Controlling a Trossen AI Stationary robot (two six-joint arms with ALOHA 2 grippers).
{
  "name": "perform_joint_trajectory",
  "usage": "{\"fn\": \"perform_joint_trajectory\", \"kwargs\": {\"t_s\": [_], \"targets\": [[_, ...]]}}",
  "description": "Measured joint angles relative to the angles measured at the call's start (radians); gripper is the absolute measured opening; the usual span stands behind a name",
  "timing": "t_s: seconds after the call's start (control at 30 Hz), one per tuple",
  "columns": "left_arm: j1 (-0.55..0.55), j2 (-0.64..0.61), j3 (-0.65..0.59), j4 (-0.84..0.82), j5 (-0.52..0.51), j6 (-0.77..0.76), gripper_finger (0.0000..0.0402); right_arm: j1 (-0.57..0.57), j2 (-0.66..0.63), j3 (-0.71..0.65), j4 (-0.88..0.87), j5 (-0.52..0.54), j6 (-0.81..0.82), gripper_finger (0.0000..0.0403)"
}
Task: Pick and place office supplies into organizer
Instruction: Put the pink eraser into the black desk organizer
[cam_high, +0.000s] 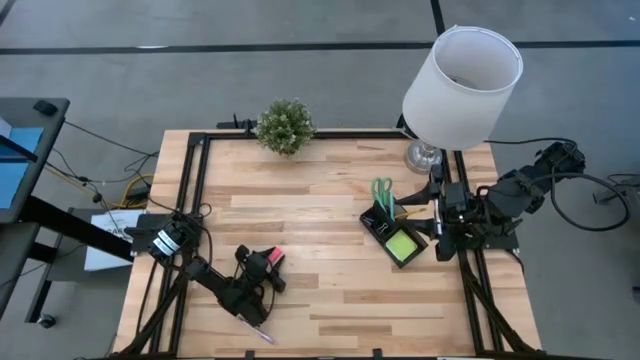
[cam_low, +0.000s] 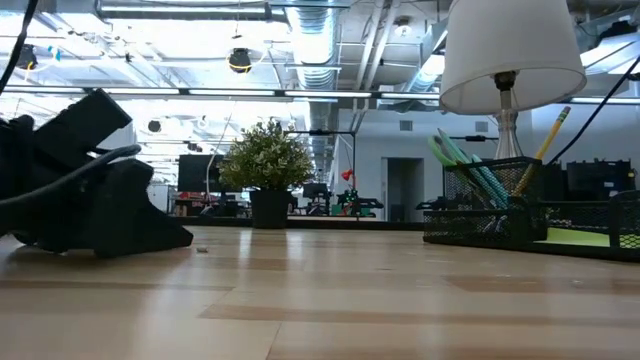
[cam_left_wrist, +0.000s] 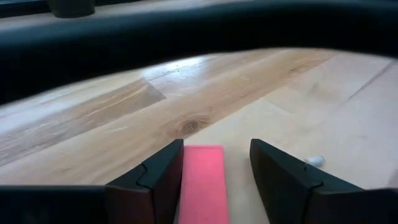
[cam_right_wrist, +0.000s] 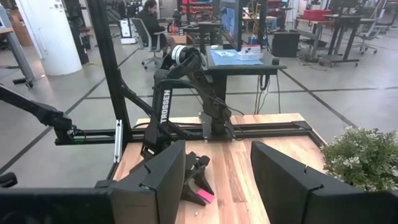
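The left gripper (cam_high: 268, 262) sits low on the near-left part of the table (cam_high: 320, 220), its fingers (cam_left_wrist: 155, 180) straddling the pink eraser (cam_left_wrist: 204, 180), which lies flat on the wood. The jaws stand slightly wider than the eraser, a gap showing only on the right side, so nothing is gripped yet. A pen (cam_high: 262, 333) lies just in front of the arm near the front edge. Well apart, on the right side of the table, the organizer (cam_high: 397, 232) already holds the scissors (cam_high: 383, 192), several pens and a pencil (cam_low: 552, 125) upright in its cup, with the green sticky pad (cam_high: 403, 243) in the tray section. The right gripper (cam_high: 437, 222) waits just beside the organizer, jaws partly open and empty, under the lamp (cam_high: 460, 75). The eraser looks light, a little rubbery and unlikely to slip; pinching it across its two long sides near the middle should hold it level, and a modest squeeze ought to be enough.
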Motion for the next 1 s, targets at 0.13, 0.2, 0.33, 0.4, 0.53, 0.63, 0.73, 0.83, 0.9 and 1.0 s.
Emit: {"fn": "perform_joint_trajectory", "kwargs": {"t_s": [0.13,0.2,0.33,0.4,0.53,0.63,0.73,0.83,0.9,1.0], "targets": [[-0.028,0.001,0.000,0.001,0.007,0.001,0.0176,0.000,0.000,0.000,0.000,0.000,0.000,0.0175],[-0.034,0.000,0.002,0.000,0.018,0.002,0.0176,0.000,0.000,0.000,0.000,0.000,0.000,0.0175],[-0.034,0.000,0.001,-0.009,0.020,0.000,0.0160,0.000,0.000,0.000,0.000,0.000,0.000,0.0175],[-0.025,0.000,-0.002,-0.006,0.021,0.001,0.0139,0.000,0.000,0.000,0.000,0.000,0.000,0.0175],[-0.012,-0.003,-0.019,0.007,0.018,-0.002,0.0082,0.000,0.000,0.000,0.000,0.000,0.000,0.0175],[-0.012,-0.005,-0.037,0.042,0.010,0.018,0.0056,0.000,0.000,0.000,0.000,0.000,0.000,0.0175],[-0.010,-0.006,-0.035,0.034,0.003,0.013,0.0056,0.000,0.000,0.000,0.000,0.000,0.000,0.0175],[0.002,-0.024,-0.014,0.002,-0.017,-0.008,0.0056,0.000,0.000,0.000,0.001,0.000,0.000,0.0175],[0.029,-0.058,0.003,0.000,0.006,0.018,0.0056,0.000,0.000,0.000,0.000,0.000,0.000,0.0175],[0.093,-0.148,0.032,0.048,0.018,0.147,0.0055,0.000,0.000,0.000,0.000,0.000,0.000,0.0175]]}}
